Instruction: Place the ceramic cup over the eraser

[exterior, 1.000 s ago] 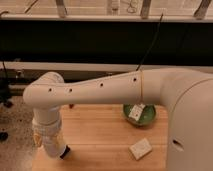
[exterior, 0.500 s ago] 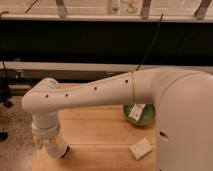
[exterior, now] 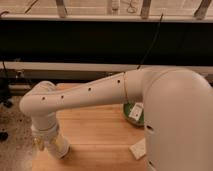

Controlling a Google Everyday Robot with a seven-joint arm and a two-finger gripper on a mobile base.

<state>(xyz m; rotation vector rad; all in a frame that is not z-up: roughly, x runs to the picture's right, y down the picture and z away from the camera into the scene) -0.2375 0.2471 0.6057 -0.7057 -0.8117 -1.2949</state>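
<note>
My arm reaches across the view to the lower left and its wrist points down at the wooden table (exterior: 100, 137). The gripper (exterior: 51, 141) is at the wrist's lower end, well above the table's left edge. A plain white cylinder, which looks like the ceramic cup (exterior: 60, 149), sits slightly tilted at the wrist's tip, well above the table. I cannot tell it apart cleanly from the wrist. The black eraser is not visible.
A green bowl (exterior: 134, 113) stands on the table behind my forearm at the right. A cream-white rectangular block (exterior: 138, 149) lies at the lower right. A dark counter and cables run along the back. My arm's body fills the right side.
The wrist has moved lower and slightly left at the table's left edge. The small dark spot at the white cylinder's lower end one second ago has shrunk to a thin dark edge.
</note>
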